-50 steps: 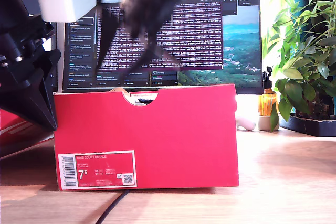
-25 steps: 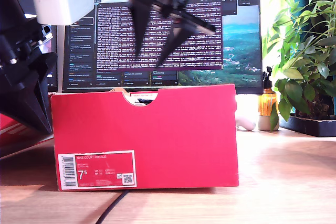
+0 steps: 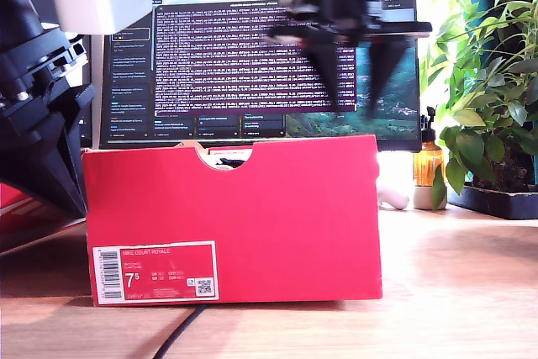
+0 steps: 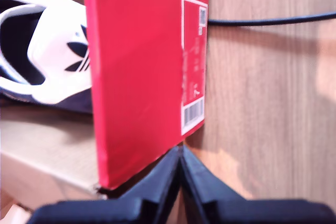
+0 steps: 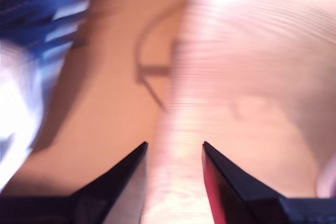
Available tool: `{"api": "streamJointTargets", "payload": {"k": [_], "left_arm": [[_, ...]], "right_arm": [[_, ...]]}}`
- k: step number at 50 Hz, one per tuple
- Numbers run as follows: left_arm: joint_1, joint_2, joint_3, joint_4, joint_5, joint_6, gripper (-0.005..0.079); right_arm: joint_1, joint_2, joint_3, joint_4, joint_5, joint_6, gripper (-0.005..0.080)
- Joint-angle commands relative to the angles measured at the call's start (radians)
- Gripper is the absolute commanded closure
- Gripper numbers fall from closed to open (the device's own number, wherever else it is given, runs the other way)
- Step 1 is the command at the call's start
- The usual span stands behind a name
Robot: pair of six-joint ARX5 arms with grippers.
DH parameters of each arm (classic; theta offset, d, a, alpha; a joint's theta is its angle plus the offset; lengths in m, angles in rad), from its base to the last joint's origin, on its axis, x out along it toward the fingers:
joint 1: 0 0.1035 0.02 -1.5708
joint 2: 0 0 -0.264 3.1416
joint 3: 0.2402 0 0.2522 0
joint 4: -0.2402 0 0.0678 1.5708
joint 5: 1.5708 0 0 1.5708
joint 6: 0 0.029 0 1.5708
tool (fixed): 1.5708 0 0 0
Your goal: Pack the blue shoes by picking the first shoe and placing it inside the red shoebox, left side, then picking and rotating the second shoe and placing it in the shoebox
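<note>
1. The wooden bench [image 3: 462, 292] carries the box [image 3: 252, 224], which stands closed end toward the exterior camera.
2. A lit monitor [image 3: 252, 56] full of text stands behind the box.
3. The box is red and lidless, with a half-round notch in its top edge.
4. A leafy plant [image 3: 487, 81] stands behind the box, off toward the exterior view's right.
5. My first end effector [image 3: 76, 199] hangs just beside the box's corner on the exterior view's left. In its wrist view the fingers [image 4: 168, 177] are pressed together with nothing between them, their tips close to the box's bottom corner on the label end. I cannot tell whether they touch the cardboard.
6. My second end effector [image 3: 351, 102] hovers above the box, in front of the monitor, pointing down. Its fingers [image 5: 126, 177] stand narrowly apart and hold nothing. Its wrist view is blurred, showing bare wood and a blue-and-white smear I cannot identify.
7. One shoe [image 4: 47, 51] lies inside the box, against the label-end wall, navy with a white tongue bearing a dark logo. A little of it shows through the notch in the exterior view.
8. An amber bottle [image 3: 427, 166] stands behind the box, beside the plant.
9. A white label [image 3: 155, 272] reading 7.5 sits low on the box's front, near the first end effector.
10. A black cable [image 3: 181, 334] runs out from under the box's front.
</note>
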Motion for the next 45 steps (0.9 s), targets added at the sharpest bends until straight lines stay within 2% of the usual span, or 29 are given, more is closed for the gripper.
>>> {"api": "streamJointTargets", "payload": {"k": [1, 12, 19, 27, 34, 40, 45], "left_arm": [[-0.003, 0.003, 0.004, 0.008, 0.014, -0.006, 0.0761], [-0.003, 0.003, 0.004, 0.008, 0.040, -0.006, 0.0761], [-0.003, 0.003, 0.004, 0.008, 0.059, -0.006, 0.0761], [-0.003, 0.003, 0.004, 0.008, 0.061, -0.006, 0.0761], [-0.003, 0.003, 0.004, 0.007, 0.075, -0.006, 0.0761], [-0.003, 0.003, 0.004, 0.008, 0.082, -0.006, 0.0761], [-0.003, 0.003, 0.004, 0.007, 0.082, -0.006, 0.0761]], "right_arm": [[-0.020, 0.015, -0.008, -0.003, 0.024, 0.090, 0.0461], [-0.066, 0.005, -0.008, -0.026, 0.044, 0.309, 0.0461], [-0.074, -0.033, -0.011, -0.031, 0.125, 0.429, 0.0461], [-0.104, -0.100, -0.035, -0.033, 0.132, 0.551, 0.0461], [-0.140, -0.190, -0.127, -0.033, 0.131, 0.653, 0.0455], [-0.179, -0.284, -0.254, -0.033, 0.120, 0.772, 0.0367], [-0.207, -0.356, -0.353, -0.033, 0.099, 0.878, 0.0364]]}}
